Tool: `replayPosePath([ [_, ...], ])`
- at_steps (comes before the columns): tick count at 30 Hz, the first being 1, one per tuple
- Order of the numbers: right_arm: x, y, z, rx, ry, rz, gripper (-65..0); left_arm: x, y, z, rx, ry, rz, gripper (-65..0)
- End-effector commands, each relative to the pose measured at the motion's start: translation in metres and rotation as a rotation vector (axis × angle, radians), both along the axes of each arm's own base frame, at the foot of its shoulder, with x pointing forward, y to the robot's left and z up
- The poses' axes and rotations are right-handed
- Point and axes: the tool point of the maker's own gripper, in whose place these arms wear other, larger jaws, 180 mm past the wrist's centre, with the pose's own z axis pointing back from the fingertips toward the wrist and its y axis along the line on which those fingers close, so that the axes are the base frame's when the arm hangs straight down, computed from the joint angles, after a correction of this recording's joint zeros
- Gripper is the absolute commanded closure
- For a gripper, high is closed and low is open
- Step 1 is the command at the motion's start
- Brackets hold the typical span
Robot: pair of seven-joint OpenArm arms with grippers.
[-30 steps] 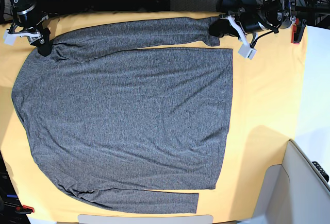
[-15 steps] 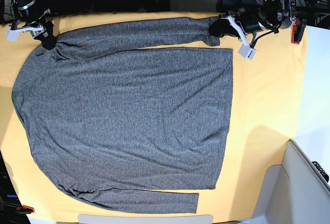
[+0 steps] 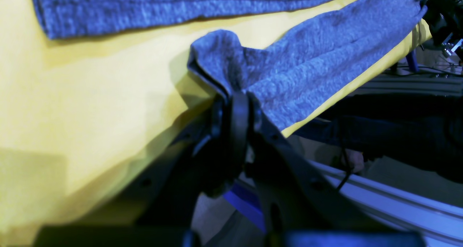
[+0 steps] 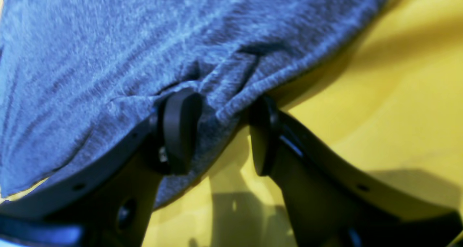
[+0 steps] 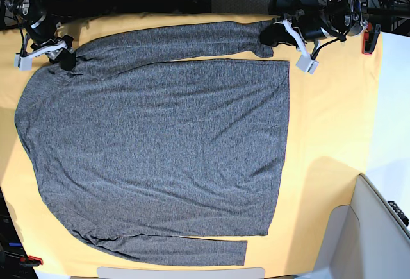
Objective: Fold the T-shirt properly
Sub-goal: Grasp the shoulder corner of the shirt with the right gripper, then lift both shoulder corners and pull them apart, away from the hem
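Since one second ago the right gripper (image 5: pixel 62 58) has shifted along the shoulder of the T-shirt (image 5: pixel 160 144).

Base view: the T-shirt lies flat on the yellow cloth (image 5: pixel 327 131), no fold made yet.

Left wrist view: the left gripper (image 3: pixel 231 98) is clamped on the sleeve cuff (image 3: pixel 224 59).

Right wrist view: the right gripper's fingers (image 4: pixel 179 124) stand apart around bunched shoulder fabric.

You see the heather-grey long-sleeved knit T-shirt (image 5: pixel 160 144) spread flat on yellow cloth, one sleeve along the far edge, the other along the near hem.
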Motion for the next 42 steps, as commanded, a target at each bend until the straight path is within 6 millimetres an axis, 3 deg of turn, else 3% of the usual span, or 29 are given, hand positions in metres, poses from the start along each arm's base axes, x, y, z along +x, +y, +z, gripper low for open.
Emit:
replayPosePath([
  [1,-0.032,0.013,-0.031,0.008,0.198,0.063,-25.7,-0.002,0.004,0.0,0.028,0.008,-0.02,-0.4],
  [5,-0.031,0.022,-0.033,-0.012,0.222,0.142,-25.7,-0.002,0.005,0.0,0.03,0.007,-0.021,-0.4],
  [11,-0.029,0.014,-0.029,-0.06,0.239,0.195,-23.8,-0.001,0.005,0.001,0.031,0.001,-0.024,-0.4],
  [16,-0.03,0.012,-0.029,-0.063,0.242,0.195,-0.8,0.006,0.005,0.003,0.032,-0.016,-0.023,-0.4],
  [17,-0.03,0.012,-0.03,-0.062,0.242,0.193,0.0,0.006,0.005,0.003,0.032,-0.016,-0.023,-0.4],
  [21,-0.035,0.017,-0.032,-0.048,0.249,0.192,0.0,0.008,0.005,0.006,0.035,-0.027,-0.027,-0.4],
  [28,-0.025,0.032,-0.002,-0.08,0.166,0.251,0.0,0.027,0.012,0.037,0.101,-0.141,-0.093,-0.4],
  [35,-0.018,0.041,0.009,0.024,0.198,0.258,0.0,0.049,0.016,0.049,0.151,-0.149,-0.165,-0.4],
  [42,0.014,0.044,0.052,0.21,0.06,0.225,0.0,0.075,0.016,0.065,0.156,-0.219,-0.16,-0.4],
])
